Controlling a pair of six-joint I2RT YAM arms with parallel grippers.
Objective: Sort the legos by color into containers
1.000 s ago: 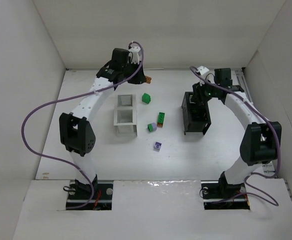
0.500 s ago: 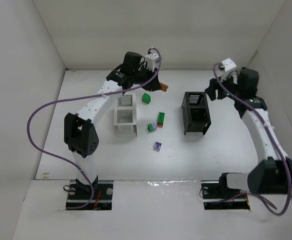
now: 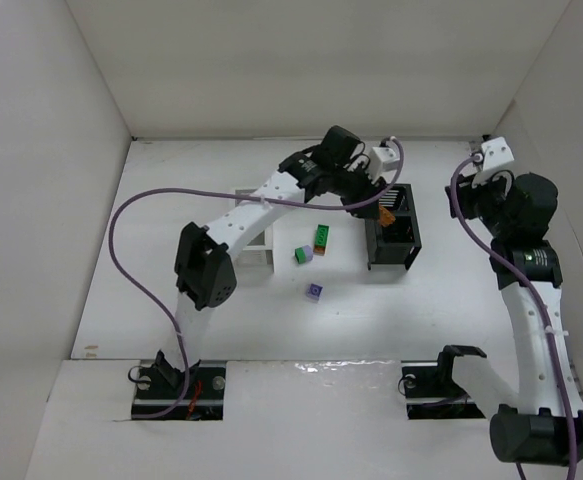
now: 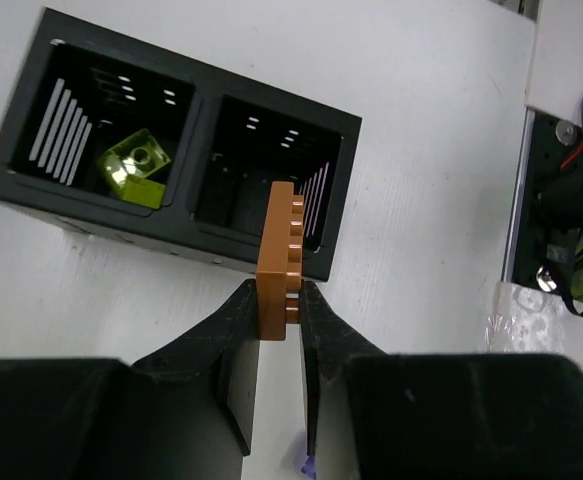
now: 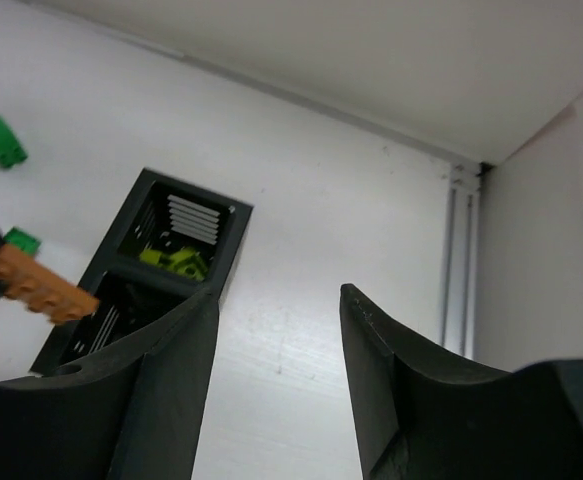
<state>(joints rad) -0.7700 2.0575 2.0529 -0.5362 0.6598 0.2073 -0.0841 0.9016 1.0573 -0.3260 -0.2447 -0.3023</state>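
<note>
Nearest the near edge of the table [image 3: 441, 300] sits a lone purple brick [image 3: 314, 291], loose. Just past it is a green-and-lavender pair [image 3: 302, 254], then a green-on-orange stack [image 3: 323, 238], all mid-table and not sorted yet. The white box [image 3: 259, 250] is left of them, half hidden under my left arm. The black box [image 4: 176, 165] is right of them, and that's the job now. The left gripper [image 4: 278, 295] hangs over it, jaws clamped on an orange brick [image 4: 278, 250]. The brick is held on edge, studs sideways, most of it sticking out past the fingertips. One compartment already has a yellow-green brick [image 4: 136, 165]. The orange one lines up over the other compartment, which looks empty, so I'd say that's the target. To do it well, I centre the brick over that opening, away from the divider and the outer rim. Then I come down until its lower end is inside the walls and open only a little, so it drops straight and doesn't bounce off the slats. It's a thin edge grip, so no fast wrist moves. The right gripper [image 5: 280, 295] is up toward the far right corner, jaws apart with nothing in them, well apart from the box. I keep it clear so the arms don't cross.
</note>
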